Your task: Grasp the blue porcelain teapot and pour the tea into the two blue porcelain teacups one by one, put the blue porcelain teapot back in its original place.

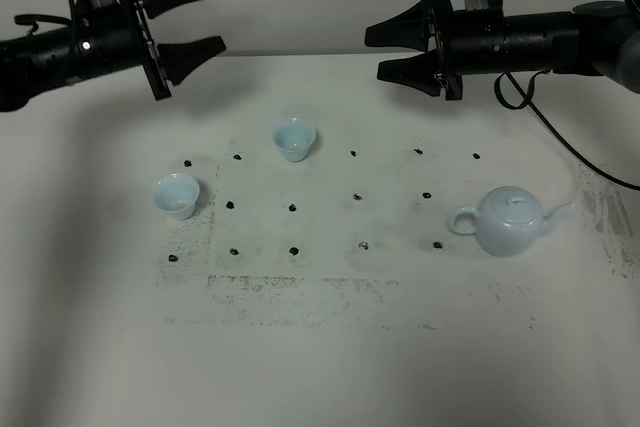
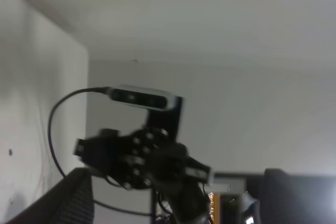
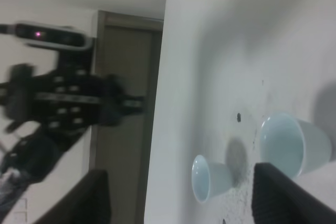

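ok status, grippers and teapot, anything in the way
Left gripper, right gripper both open, empty, held high. Blue porcelain teapot upright on the table, untouched. Two teacups stand apart from it; nothing blocks the right gripper's path.

table (image 1: pixel 320 367): white, scuffed | black marks (image 1: pixel 292 208): dotted grid | door (image 3: pixel 128 40): brown, beyond table edge

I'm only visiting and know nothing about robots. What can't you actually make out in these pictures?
- Teapot contents: high view, the lid covers them.
- Teapot in either wrist view: outside both frames.
- Right arm's fingers: right wrist view, blurred and cut off by the picture's edge.
- Cups in the left wrist view: not shown; it sees the opposite arm, blurred.
- Black marks on the table: high view, too small to identify.
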{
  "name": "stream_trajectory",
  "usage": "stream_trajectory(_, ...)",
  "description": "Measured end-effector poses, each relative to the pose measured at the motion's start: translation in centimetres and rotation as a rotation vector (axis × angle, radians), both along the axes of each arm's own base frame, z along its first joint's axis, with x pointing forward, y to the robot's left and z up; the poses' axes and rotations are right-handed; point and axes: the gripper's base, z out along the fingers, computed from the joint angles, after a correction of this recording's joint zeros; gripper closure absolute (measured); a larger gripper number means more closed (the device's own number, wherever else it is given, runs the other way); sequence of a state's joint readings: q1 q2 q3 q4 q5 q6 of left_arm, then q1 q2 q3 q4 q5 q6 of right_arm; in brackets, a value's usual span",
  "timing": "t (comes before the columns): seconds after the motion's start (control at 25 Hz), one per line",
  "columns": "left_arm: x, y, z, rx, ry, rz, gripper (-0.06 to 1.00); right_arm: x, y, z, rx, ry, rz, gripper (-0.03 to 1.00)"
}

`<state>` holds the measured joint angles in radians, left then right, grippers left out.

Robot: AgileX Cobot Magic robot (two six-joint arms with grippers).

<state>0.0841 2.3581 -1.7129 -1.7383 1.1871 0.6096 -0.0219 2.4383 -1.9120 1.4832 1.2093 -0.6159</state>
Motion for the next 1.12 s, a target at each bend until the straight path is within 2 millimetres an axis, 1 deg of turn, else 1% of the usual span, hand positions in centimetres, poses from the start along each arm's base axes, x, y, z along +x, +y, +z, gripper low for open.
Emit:
stream_trajectory(0.16, -1.5, 1.1, 5.8, 0.092, -0.128, -0.017, 0.28, -0.1, 0.0, -0.2, -0.026, 0.001, 0.012, 0.38)
stream_trajectory(0.28, -3.4, 2.4, 10.4, 0.212, -0.221, -0.031, 0.28, -0.2, 0.0, -0.4, -0.046, -0.003, 0.022, 0.38)
stream_trajectory(0.4, -6.1, 3.6, 15.1, 0.365, -0.319, -0.031, 0.28, -0.2, -0.1, -0.4, -0.055, -0.006, 0.027, 0.38)
stream_trajectory(0.52, -9.2, 4.6, 19.0, 0.532, -0.384, -0.021, 0.28, -0.2, -0.1, -0.5, -0.063, -0.016, 0.032, 0.38)
stream_trajectory(0.64, -12.5, 4.9, 22.1, 0.723, -0.442, -0.019, 0.28, -0.2, -0.1, -0.4, -0.067, -0.028, 0.035, 0.38)
stream_trajectory(0.8, -16.4, 5.1, 25.2, 0.919, -0.44, 0.023, 0.28, -0.1, -0.1, -0.3, -0.077, -0.047, 0.041, 0.38)
stream_trajectory(0.92, -19.0, 5.3, 26.7, 1.076, -0.414, 0.067, 0.28, -0.1, -0.1, -0.3, -0.081, -0.057, 0.044, 0.38)
stream_trajectory(1.04, -21.5, 4.6, 27.0, 1.162, -0.405, 0.065, 0.28, -0.1, -0.1, -0.3, -0.082, -0.06, 0.045, 0.38)
stream_trajectory(1.12, -23.1, 3.4, 26.4, 1.171, -0.411, 0.023, 0.28, -0.1, -0.1, -0.3, -0.082, -0.061, 0.045, 0.38)
